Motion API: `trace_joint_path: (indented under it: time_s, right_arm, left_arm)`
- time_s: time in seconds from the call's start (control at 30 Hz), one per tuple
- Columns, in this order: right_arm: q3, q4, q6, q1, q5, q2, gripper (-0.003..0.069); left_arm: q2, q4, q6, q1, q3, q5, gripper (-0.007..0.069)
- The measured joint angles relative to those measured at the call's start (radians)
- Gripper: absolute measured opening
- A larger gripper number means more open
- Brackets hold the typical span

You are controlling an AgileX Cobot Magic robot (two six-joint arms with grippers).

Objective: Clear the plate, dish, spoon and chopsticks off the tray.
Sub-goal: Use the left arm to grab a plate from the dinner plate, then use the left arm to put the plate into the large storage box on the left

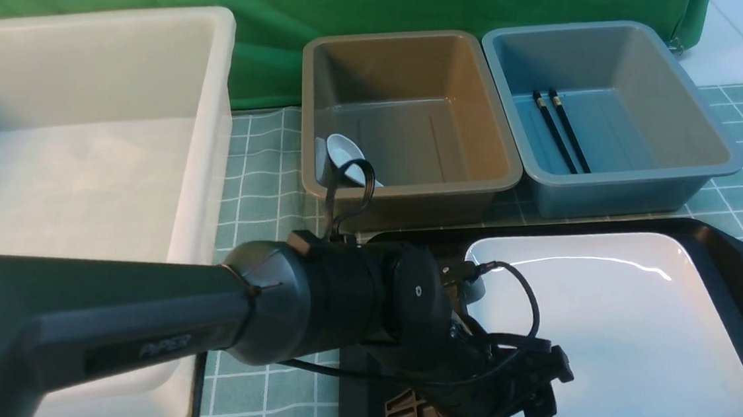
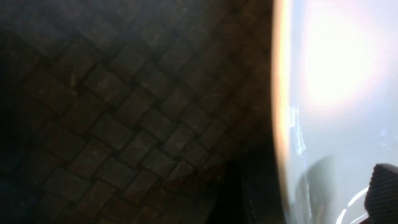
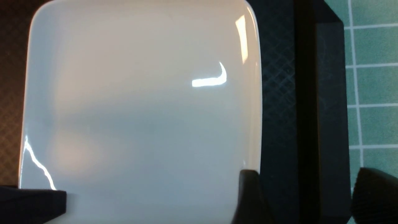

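The large white plate (image 1: 619, 321) lies on the black tray (image 1: 741, 272). My left gripper (image 1: 546, 400) is low at the plate's left edge and open, with one finger (image 2: 384, 193) over the plate (image 2: 342, 93) and the other side over the tray's cross-hatched floor (image 2: 124, 109). My right gripper (image 3: 306, 199) is held high above the plate and the tray's right rim (image 3: 323, 109); grip unclear. The spoon (image 1: 347, 154) lies in the brown tub (image 1: 403, 110) and the chopsticks (image 1: 561, 130) in the blue tub (image 1: 609, 110). The dish is not clearly visible.
A big white tub (image 1: 76, 159) stands at the left, and my left arm (image 1: 155, 325) reaches across in front of it. A green checked cloth (image 1: 263, 177) covers the table. A green backdrop hangs behind the tubs.
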Motion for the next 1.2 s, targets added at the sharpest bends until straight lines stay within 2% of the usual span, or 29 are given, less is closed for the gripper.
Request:
trace_joint_path:
  time_s: [0.2,0.3,0.37,0.53,0.97,1.2]
  right_arm:
    - [0.0,0.0,0.0,0.0,-0.004,0.0,0.0451]
    - [0.0,0.0,0.0,0.0,-0.009,0.0,0.0451]
    - [0.0,0.0,0.001,0.0,-0.009,0.0,0.0451]
    - [0.0,0.0,0.001,0.0,-0.01,0.0,0.0451]
    - [0.0,-0.001,0.0,0.0,-0.016,0.0,0.0451]
    - [0.0,-0.001,0.0,0.0,-0.018,0.0,0.0451]
  left_arm:
    - [0.004,0.0,0.0,0.0,-0.001,-0.049,0.0405]
    - [0.008,0.001,0.0,0.0,-0.001,-0.066,0.025]
    - [0.011,0.007,0.0,0.0,-0.001,-0.068,0.0173]
    - [0.009,0.004,-0.008,0.001,-0.002,-0.103,0.0054]
    - [-0.051,0.054,0.004,0.013,-0.002,-0.061,0.0042]
    - [-0.147,0.11,0.033,0.103,-0.001,0.062,0.0026]
